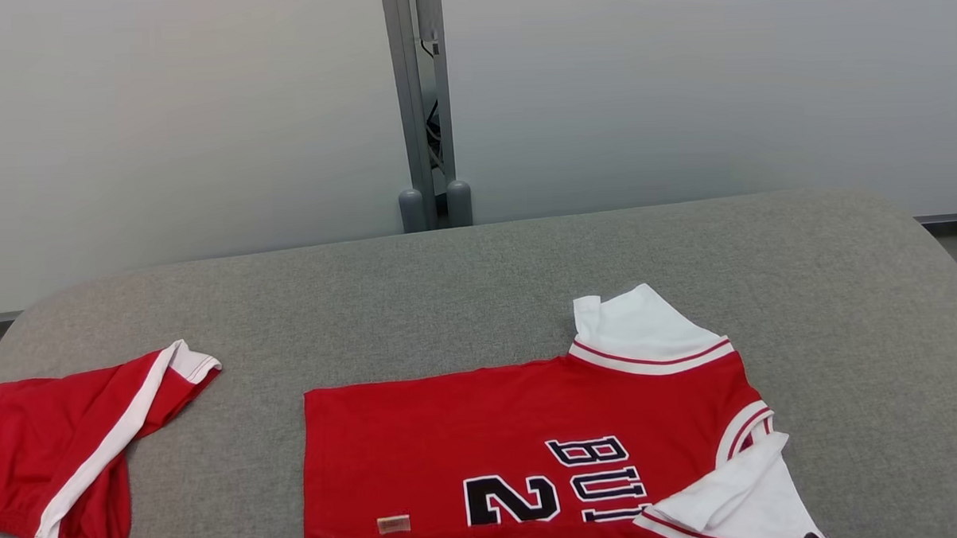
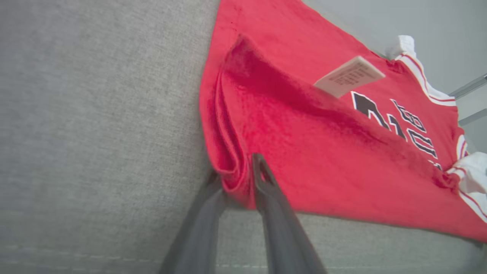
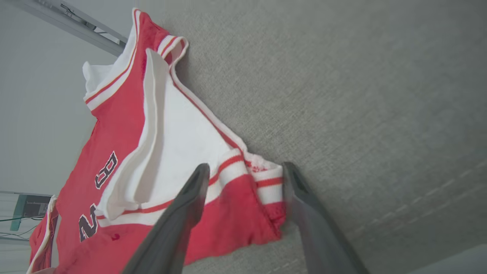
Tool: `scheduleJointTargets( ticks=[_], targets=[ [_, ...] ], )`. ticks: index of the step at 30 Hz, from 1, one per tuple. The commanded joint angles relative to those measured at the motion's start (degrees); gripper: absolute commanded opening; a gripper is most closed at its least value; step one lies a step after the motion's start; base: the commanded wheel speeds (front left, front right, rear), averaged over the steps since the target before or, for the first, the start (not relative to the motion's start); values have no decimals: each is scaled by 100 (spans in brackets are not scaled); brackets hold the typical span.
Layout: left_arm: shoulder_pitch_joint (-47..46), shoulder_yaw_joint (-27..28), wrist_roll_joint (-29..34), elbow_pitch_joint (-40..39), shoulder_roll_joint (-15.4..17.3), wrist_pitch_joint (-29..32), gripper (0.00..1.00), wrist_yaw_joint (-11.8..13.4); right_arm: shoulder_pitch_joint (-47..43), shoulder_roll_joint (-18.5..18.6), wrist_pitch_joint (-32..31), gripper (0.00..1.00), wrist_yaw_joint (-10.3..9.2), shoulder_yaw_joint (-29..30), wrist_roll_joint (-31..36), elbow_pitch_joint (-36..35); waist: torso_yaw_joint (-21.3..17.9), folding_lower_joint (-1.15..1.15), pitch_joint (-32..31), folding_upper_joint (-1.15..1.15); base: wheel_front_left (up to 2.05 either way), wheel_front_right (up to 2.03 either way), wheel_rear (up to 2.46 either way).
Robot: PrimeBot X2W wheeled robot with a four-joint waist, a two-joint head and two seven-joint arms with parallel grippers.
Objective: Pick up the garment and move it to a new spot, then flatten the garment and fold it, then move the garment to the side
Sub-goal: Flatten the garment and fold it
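Observation:
The garment (image 1: 484, 428) is a red jersey with white trim, a black number and black letters. It lies folded on the grey padded table (image 1: 479, 285), at the near edge of the head view. In the left wrist view my left gripper (image 2: 236, 169) pinches the folded red hem of the garment (image 2: 323, 152), and a ridge of cloth rises toward the fingers. In the right wrist view my right gripper (image 3: 246, 167) is open. Its fingers straddle the striped shoulder corner of the garment (image 3: 125, 152) without squeezing it.
A second red piece with a white stripe (image 1: 55, 451) lies at the table's left edge. A grey post (image 1: 425, 104) stands behind the table against the pale wall. A white care label (image 2: 348, 76) sticks up from the jersey.

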State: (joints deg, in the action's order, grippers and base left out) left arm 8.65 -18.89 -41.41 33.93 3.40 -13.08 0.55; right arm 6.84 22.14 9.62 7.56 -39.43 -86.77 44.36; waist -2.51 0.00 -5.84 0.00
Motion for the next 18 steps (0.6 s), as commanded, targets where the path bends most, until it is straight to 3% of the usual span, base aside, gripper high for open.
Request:
scheduleJointTargets(
  ticks=[1, 10, 18],
  targets=[
    [47, 12, 14, -26, 81, 10, 100, 32, 61, 53, 63, 100, -14, 52, -55, 74, -3, 0, 12, 0, 0, 0, 0],
    [-94, 321, 136, -275, 305, -127, 100, 394, 396, 388, 319, 100, -9, 341, 90, 369, 29, 0, 21, 0, 0, 0, 0],
    [-445, 822, 1046, -1211, 568, -204, 100, 761, 982, 786, 574, 100, -8, 805, 1220, 72, 10, 0, -23, 0, 0, 0, 0]
  ],
)
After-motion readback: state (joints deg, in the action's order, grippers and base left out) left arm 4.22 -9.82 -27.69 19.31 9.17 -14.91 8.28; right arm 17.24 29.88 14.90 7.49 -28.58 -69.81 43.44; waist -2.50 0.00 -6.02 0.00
